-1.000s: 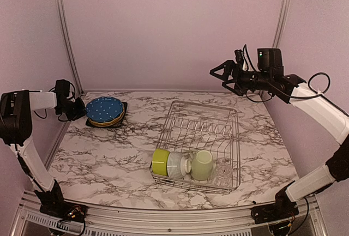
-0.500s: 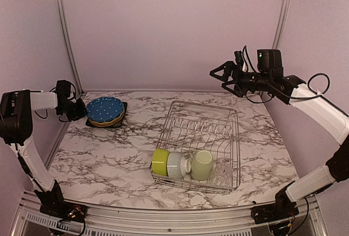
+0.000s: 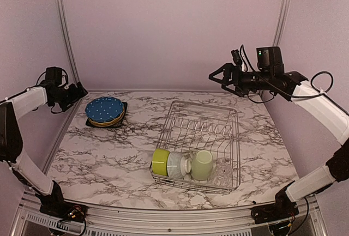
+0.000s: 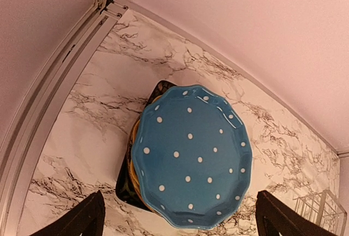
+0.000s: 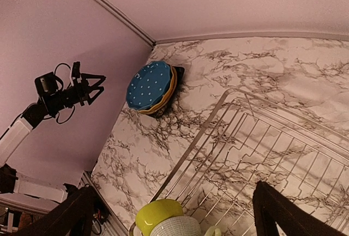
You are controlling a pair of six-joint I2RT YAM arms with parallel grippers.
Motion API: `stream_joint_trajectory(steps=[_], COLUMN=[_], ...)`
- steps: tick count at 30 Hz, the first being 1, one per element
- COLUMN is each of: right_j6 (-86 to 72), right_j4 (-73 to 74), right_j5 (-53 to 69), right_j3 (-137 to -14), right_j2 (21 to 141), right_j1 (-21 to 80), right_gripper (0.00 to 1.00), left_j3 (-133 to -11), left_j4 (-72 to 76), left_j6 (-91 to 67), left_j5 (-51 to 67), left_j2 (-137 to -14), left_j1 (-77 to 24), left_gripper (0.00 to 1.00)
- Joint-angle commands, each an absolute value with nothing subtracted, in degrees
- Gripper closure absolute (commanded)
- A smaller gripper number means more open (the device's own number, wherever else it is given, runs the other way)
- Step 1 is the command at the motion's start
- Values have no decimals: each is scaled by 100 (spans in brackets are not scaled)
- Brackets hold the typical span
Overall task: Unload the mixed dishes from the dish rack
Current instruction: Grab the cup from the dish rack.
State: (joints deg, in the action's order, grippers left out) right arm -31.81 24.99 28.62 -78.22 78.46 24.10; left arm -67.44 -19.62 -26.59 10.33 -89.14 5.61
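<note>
four pieces sit at dish rack near end: lime-green bowl, white ribbed bowl, mug, glass; plate stack done, left of rack; left gripper, right gripper fingers apart, empty; next: descend on bowl

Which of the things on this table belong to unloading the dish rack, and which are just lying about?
Job: dish rack, lime-green bowl, white ribbed bowl, pale green mug, clear glass, blue dotted plate atop stacked plates.
Just there: marble table, frame rail.
</note>
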Motion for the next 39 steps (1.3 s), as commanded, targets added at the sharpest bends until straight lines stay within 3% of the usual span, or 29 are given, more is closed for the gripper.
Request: stream_joint_trajectory(steps=[1,11,25,39], right_j6=[-2459,-1752,-1655,-1337], right_j4=[3322,4623,6408,6912], right_j5=[2769,2153,659,-279], right_j3=[-8247,-8083,-8169,-8393], right_j2=[7725,7527,8182,9278], right_j1=[2909,4078,5756,5875], right_gripper=[2,2,2,2], left_j3=[-6799,-6450,-6355,-6328], left_j4=[-1941,-1611,-1804,-1796], left_j6=[-2506,-2535,-2620,-2651], left_j5=[940,618,349,341], left_j2=[-8396,-7826,-7767,-7822], left_j1=[269,-516,-605,-606], left_gripper=[1,1,1,1])
